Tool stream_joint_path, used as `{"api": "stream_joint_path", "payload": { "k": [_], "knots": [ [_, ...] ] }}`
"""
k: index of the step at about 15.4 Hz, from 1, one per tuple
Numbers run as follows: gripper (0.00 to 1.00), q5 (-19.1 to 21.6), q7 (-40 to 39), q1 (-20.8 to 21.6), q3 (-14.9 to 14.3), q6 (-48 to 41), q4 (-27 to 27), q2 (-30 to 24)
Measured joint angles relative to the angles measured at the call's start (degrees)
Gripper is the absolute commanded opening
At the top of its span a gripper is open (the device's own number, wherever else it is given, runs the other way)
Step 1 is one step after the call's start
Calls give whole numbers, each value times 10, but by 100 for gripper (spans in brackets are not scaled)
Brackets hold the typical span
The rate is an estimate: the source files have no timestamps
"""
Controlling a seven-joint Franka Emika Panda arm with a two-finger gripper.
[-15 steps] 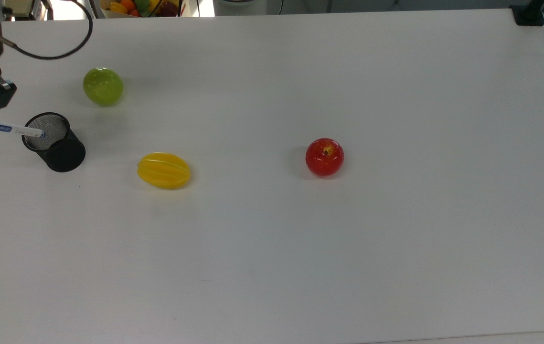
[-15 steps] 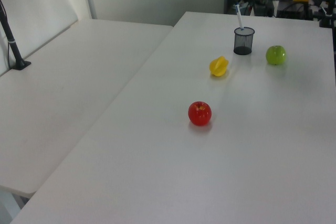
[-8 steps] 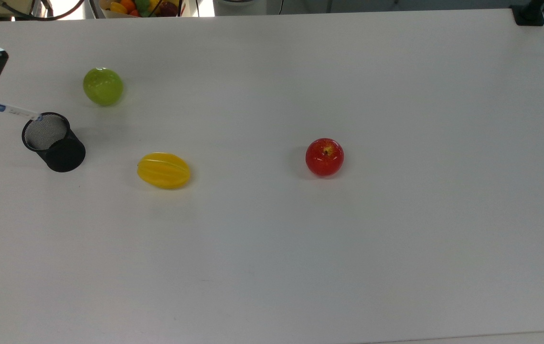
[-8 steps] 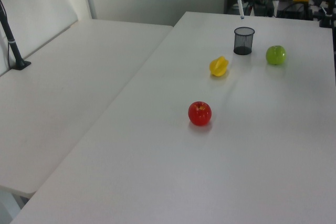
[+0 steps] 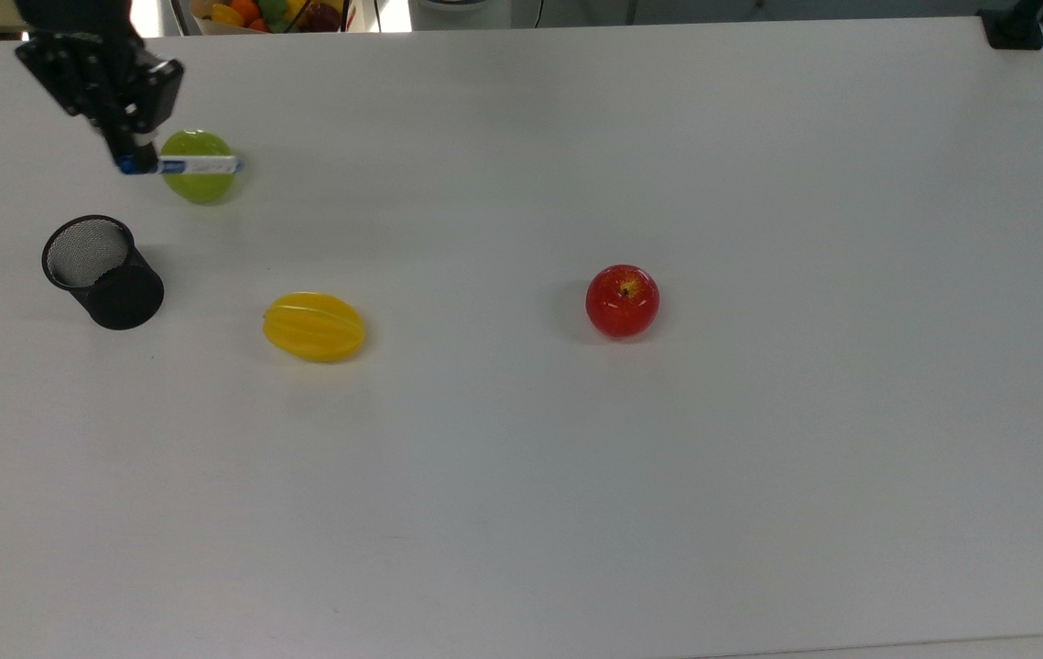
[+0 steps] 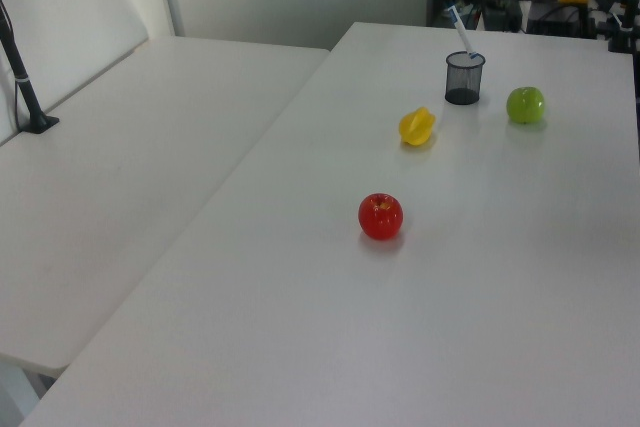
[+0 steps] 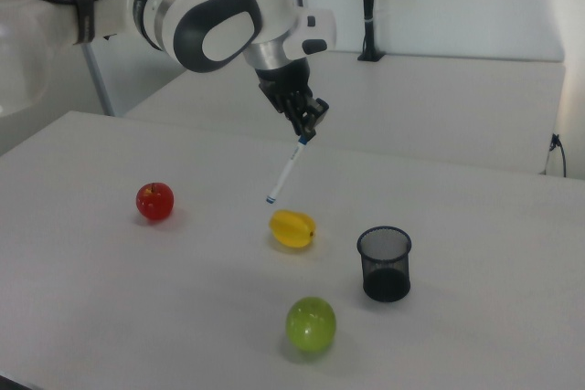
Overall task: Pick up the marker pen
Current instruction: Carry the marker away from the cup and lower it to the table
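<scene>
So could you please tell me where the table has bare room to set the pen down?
The widest bare stretch of table lies to the top view's right of the red apple and along the whole near edge. The cup, green apple and yellow fruit crowd the top view's left.

Three fixed cameras cover one white table (image 5: pixel 759 458).

The top view looks steeply down from overhead; the left view looks along it from a far corner, toward 1 o'clock; the right view faces across from nearer, opposite. All share the red apple (image 5: pixel 622 300).
</scene>
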Motion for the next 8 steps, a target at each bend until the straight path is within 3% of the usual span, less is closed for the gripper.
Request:
{"api": "stream_joint_path", "payload": {
  "k": [3,8],
  "knots": [
    [11,0,-1,11,13,-72,0,-15],
    [11,-16,-44,15,67,-160,-10,-21]
  ]
}}
